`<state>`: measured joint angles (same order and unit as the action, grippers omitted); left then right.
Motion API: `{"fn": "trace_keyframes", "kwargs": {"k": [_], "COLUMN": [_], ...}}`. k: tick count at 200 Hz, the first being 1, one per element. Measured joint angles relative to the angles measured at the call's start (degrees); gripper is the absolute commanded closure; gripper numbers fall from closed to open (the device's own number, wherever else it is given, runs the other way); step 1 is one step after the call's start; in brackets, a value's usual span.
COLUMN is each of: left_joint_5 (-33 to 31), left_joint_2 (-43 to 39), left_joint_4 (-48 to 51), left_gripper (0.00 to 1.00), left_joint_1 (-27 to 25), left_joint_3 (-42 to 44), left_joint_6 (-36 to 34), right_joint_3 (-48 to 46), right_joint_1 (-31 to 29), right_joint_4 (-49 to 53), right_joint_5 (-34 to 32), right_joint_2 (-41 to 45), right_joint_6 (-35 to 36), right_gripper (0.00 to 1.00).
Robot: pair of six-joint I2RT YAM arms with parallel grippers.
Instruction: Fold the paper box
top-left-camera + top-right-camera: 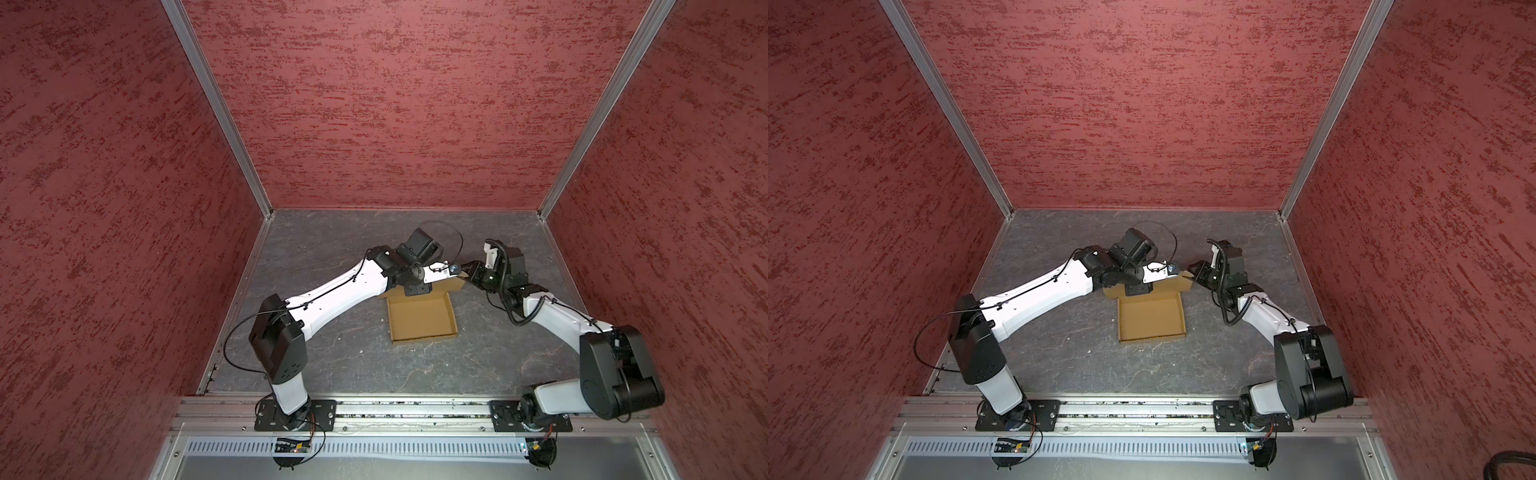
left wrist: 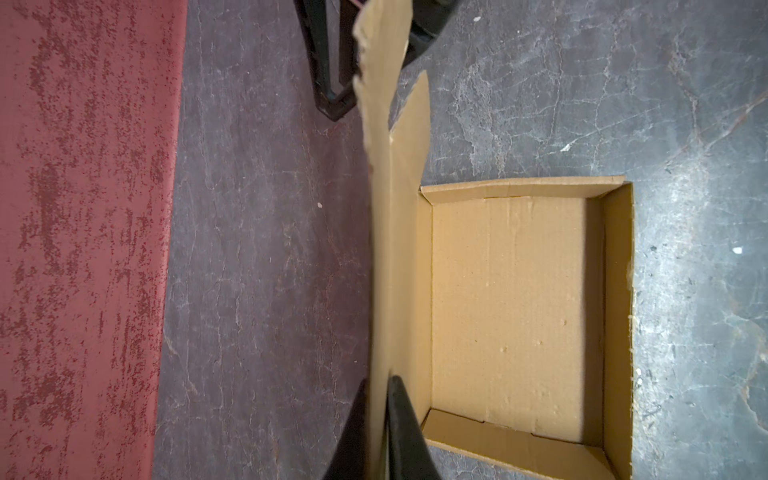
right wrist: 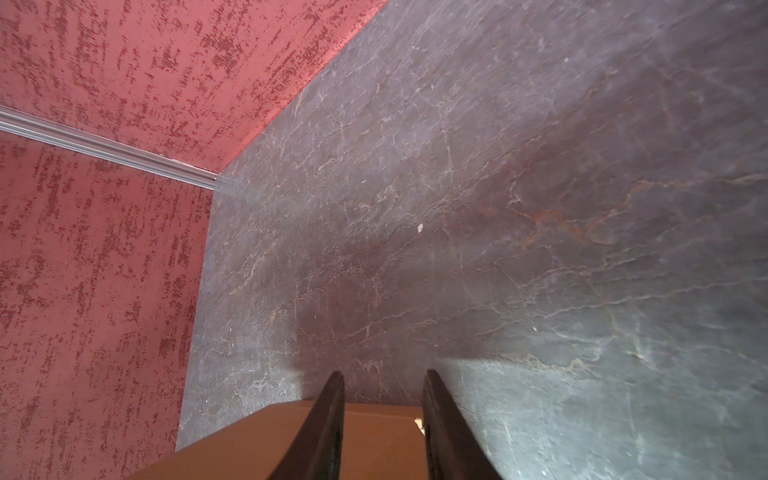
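Paper box point(image 1: 422, 320): mid-table, between the arms; tray walls up, top open.
Lid panel point(image 2: 380, 208): upright along the tray's far side, not yet folded over.
Left gripper point(image 2: 380, 386): narrow, a finger on either side of the lid panel; whether it truly pinches, I cannot tell.
Right gripper point(image 3: 384, 374): partly open, loosely straddling the lid's right end.
Risk: if the left hold is weak, the lid could spring back towards the far side. Pushing the lid down could slide the unpinned tray across the table point(image 1: 332, 365) or buckle a side flap.
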<state>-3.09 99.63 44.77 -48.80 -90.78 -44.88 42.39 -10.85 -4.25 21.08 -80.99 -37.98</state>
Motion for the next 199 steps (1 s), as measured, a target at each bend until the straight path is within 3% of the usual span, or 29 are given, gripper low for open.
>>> {"fn": "trace_keyframes", "kwargs": {"k": [26,56,96,135,170,199], "left_joint_5": [-1.38,-3.39,-5.05,-6.69,-12.00,-14.67], "left_joint_2": [0.00,0.00,-1.62,-9.77,-19.78,-28.50], "left_joint_4": [-1.62,-2.23,-2.21,-2.27,-1.92,0.48], "left_gripper": [0.49,0.38,0.35,0.35,0.44,0.44], "left_joint_1": [0.00,-0.02,0.24,0.55,0.76,1.66], "left_joint_3": [0.04,0.00,-0.15,0.00,3.78,11.63], "left_joint_6": [0.63,2.08,7.15,16.48,30.62,44.35], "right_joint_3": [0.13,0.37,1.95,3.19,3.28,3.28], "right_joint_1": [0.09,0.09,0.09,0.09,0.09,0.09], "right_joint_4": [0.79,1.25,2.23,4.57,7.23,8.74], "right_joint_5": [-0.37,-0.35,-0.35,-0.55,-0.90,-0.90], "right_joint_2": [0.00,-0.02,-0.02,0.00,1.07,2.71], "right_joint_6": [0.87,1.51,2.64,4.33,5.51,6.10], "right_gripper": [0.66,0.66,0.66,0.66,0.65,0.65]}}
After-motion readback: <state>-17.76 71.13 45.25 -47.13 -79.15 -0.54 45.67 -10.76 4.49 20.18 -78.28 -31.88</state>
